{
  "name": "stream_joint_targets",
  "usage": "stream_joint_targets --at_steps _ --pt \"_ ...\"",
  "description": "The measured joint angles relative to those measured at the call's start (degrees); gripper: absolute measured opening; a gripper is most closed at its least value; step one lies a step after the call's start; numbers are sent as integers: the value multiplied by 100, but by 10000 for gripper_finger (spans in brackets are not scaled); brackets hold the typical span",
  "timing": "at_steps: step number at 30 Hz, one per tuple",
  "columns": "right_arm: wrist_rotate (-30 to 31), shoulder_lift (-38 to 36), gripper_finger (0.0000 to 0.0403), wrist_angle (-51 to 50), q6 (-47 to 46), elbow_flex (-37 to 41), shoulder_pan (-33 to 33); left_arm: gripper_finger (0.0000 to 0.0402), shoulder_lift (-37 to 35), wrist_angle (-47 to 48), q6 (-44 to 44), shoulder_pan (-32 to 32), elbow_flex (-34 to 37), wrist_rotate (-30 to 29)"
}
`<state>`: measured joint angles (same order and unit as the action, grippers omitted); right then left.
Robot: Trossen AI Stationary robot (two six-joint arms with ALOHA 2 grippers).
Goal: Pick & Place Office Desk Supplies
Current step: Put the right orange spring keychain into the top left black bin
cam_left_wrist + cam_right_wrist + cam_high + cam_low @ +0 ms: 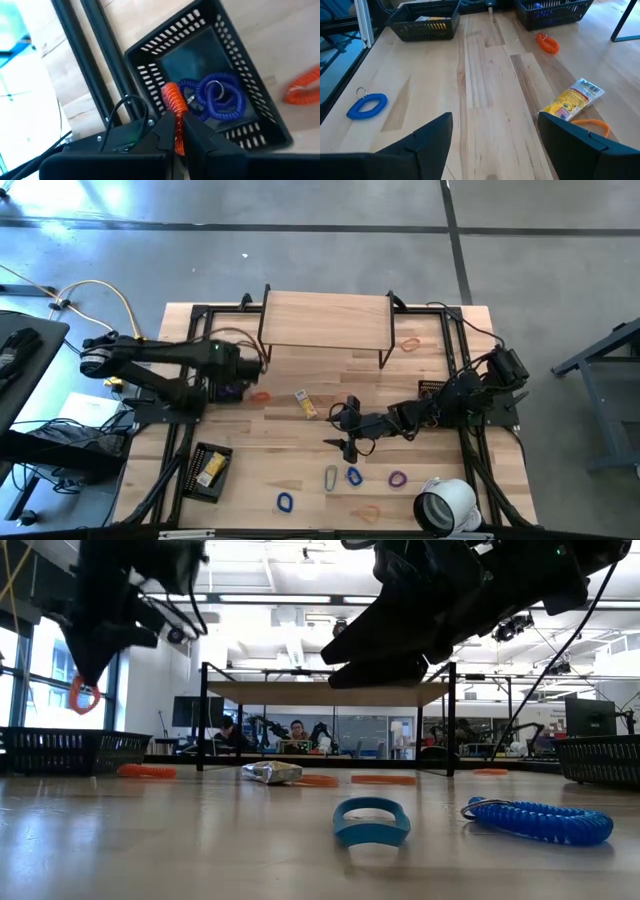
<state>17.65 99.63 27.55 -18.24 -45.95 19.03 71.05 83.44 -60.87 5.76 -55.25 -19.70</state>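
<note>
Front edge, low view: teal band (371,821) flat on the wood; blue coil loop (545,819) with its metal ring just right of it.
Front of table, high view: blue loop (285,502), teal oval band (331,477), second blue loop (354,476), purple loop (397,478) in a loose row; large white hollow cylinder (447,506) at the front right corner.
Front left basket (208,470): yellow packets inside.
Right gripper (349,430): above bare wood at mid-table, jaws spread wide, nothing between them.
Ahead of right gripper: yellow-and-white packet (572,99) lying flat, thin orange band (592,125) touching its near end; orange coil (547,43) farther off, alone on the wood.
Left gripper (179,137): over the left mesh basket (235,42), jaws pressed together, pinching an orange coil band (173,102) that hangs above the basket.
Inside that basket: blue coil loop with ring (216,96) on the floor.
Back of table: wooden shelf (325,321) on a black frame; orange band (410,343) beside its right leg.
</note>
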Motion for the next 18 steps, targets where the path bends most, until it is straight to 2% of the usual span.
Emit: stream_joint_targets --at_steps 4,8,14,18 --pt "-29 0 282 -20 -3 0 0 12 0 -319 485 528 202 122" --pt "-169 0 282 -24 -15 0 0 26 0 -624 618 746 506 353" --pt "-262 0 282 -4 -15 0 0 77 0 -615 622 778 635 398" --pt "-262 0 282 2 2 0 -50 88 0 -615 883 710 635 395"
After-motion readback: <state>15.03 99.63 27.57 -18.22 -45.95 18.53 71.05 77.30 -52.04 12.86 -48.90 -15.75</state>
